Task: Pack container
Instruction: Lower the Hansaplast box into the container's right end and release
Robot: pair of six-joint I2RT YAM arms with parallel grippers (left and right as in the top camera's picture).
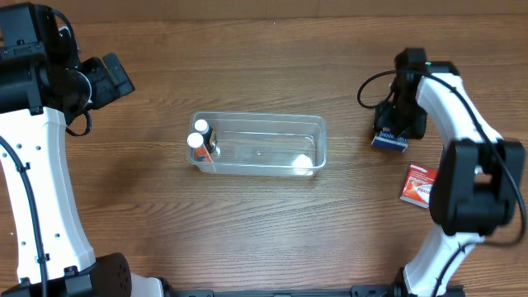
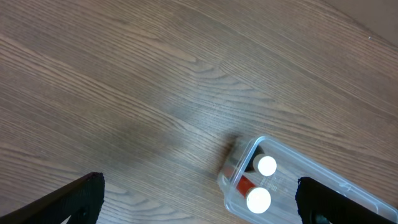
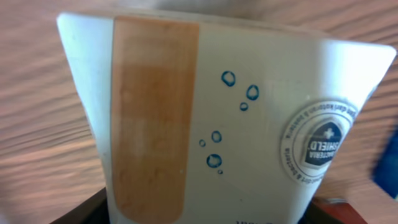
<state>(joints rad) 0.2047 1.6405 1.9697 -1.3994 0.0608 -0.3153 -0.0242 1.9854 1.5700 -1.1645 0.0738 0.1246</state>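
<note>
Overhead view: the clear container [image 1: 257, 145] lies lengthwise at the middle of the wooden table [image 1: 247, 239]. Two white-capped tubes [image 1: 198, 134] stand upright side by side in its left end, against the short wall. A small white patch of glare shows in its right end near the front corner.

To the right of the container and well apart from it, the right gripper [image 1: 390, 132] is clamped on a bandage box [image 3: 217, 124]. In the right wrist view the box fills the frame and shows a printed plaster, blue droplets and a round seal. A red and white box [image 1: 418, 184] lies flat on the table nearer the front, beside the right arm.

The left gripper [image 2: 200, 200] hangs off the container's left end, fingers [image 2: 74, 200] spread wide with nothing between them.
</note>
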